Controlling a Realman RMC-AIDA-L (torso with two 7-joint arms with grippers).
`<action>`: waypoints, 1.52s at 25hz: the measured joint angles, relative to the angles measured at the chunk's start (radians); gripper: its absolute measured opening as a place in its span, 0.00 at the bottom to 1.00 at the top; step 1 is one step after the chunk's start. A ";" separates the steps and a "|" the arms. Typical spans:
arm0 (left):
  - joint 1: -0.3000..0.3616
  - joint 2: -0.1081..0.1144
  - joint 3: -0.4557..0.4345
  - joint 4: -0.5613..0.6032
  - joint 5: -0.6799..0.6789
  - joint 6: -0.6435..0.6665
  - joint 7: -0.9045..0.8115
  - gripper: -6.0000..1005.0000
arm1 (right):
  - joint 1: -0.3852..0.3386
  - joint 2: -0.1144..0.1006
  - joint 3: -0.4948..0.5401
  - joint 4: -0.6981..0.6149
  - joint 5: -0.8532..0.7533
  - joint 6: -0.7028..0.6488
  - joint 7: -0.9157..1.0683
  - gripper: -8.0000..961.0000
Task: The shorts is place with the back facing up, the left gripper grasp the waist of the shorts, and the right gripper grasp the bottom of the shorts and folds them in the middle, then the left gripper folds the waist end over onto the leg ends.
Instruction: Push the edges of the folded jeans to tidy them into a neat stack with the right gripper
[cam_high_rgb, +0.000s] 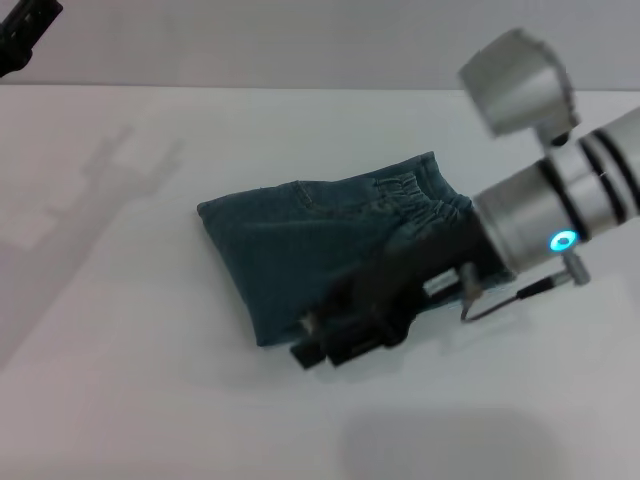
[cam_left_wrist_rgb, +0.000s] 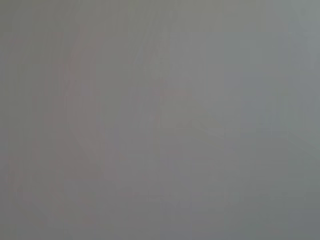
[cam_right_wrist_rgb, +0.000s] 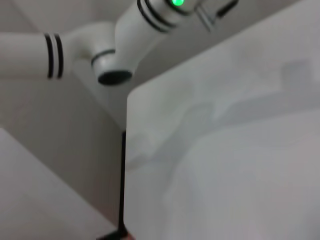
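We judge the last fold nearly done: the shorts (cam_high_rgb: 300, 250) lie doubled mid-tabletop (cam_high_rgb: 120, 400), the right pincer (cam_high_rgb: 340, 335) well above their near edge (not clamped on them). Next, come down onto the shorts and turn them straight. The left pincer (cam_high_rgb: 25, 35) is parked far off.
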 joint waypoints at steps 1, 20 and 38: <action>0.000 0.000 0.002 0.000 0.000 0.001 0.000 0.85 | 0.004 0.001 -0.018 0.011 0.001 0.012 0.001 0.54; 0.016 -0.003 -0.001 -0.067 0.000 0.066 0.000 0.85 | 0.006 0.008 -0.375 0.083 0.124 0.374 0.019 0.54; -0.001 -0.002 -0.003 -0.081 0.000 0.059 0.025 0.85 | 0.015 0.007 -0.425 0.036 0.159 0.723 -0.009 0.54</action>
